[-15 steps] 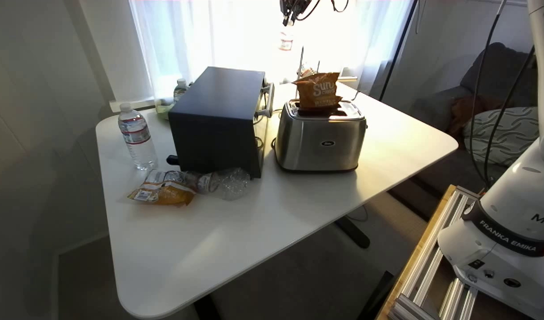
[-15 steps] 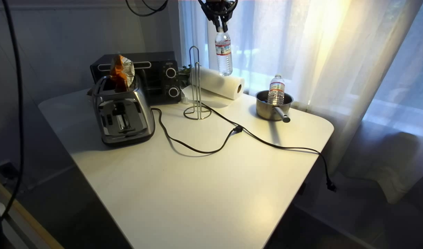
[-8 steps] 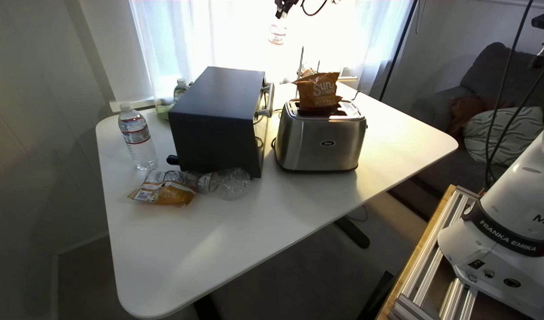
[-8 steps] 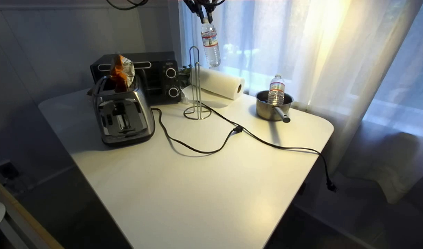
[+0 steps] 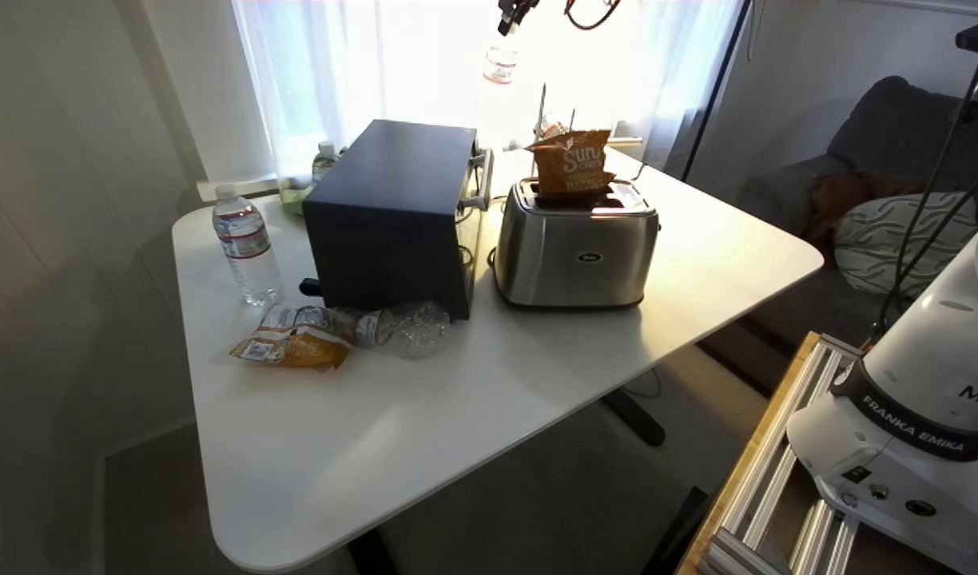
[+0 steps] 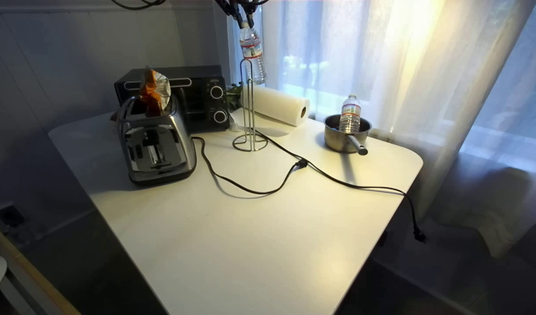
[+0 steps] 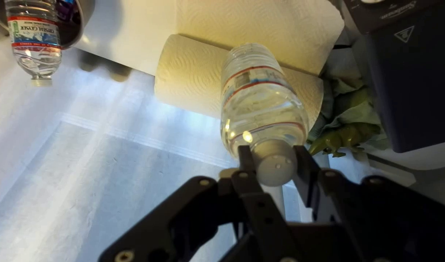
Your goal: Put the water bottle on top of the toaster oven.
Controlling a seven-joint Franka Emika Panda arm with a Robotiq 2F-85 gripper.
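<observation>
The water bottle, clear with a white cap and a pale red-edged label band, hangs in the air in both exterior views (image 5: 501, 68) (image 6: 252, 49) and the wrist view (image 7: 260, 96). My gripper (image 7: 270, 160) is shut on its cap; its fingertips also show in both exterior views (image 5: 506, 28) (image 6: 245, 24). The bottle tilts slightly. It is beside the toaster oven, above the paper towel roll (image 6: 276, 105). The toaster oven is a dark box with a flat top, in both exterior views (image 5: 401, 168) (image 6: 176, 71) and at the right of the wrist view (image 7: 419, 87).
A silver toaster (image 5: 577, 259) holding a chip bag (image 5: 573, 162) stands by the oven. A wire towel stand (image 6: 250, 105) and a pot (image 6: 336, 142) with a bottle (image 6: 350, 113) are nearby. Another bottle (image 5: 245, 247), crumpled bottle (image 5: 417, 329) and bag (image 5: 293, 339) lie around the oven.
The gripper and held bottle have moved left toward the oven in an exterior view and risen a little. The bottle has gone from near upright to slightly tilted. The grip is unchanged.
</observation>
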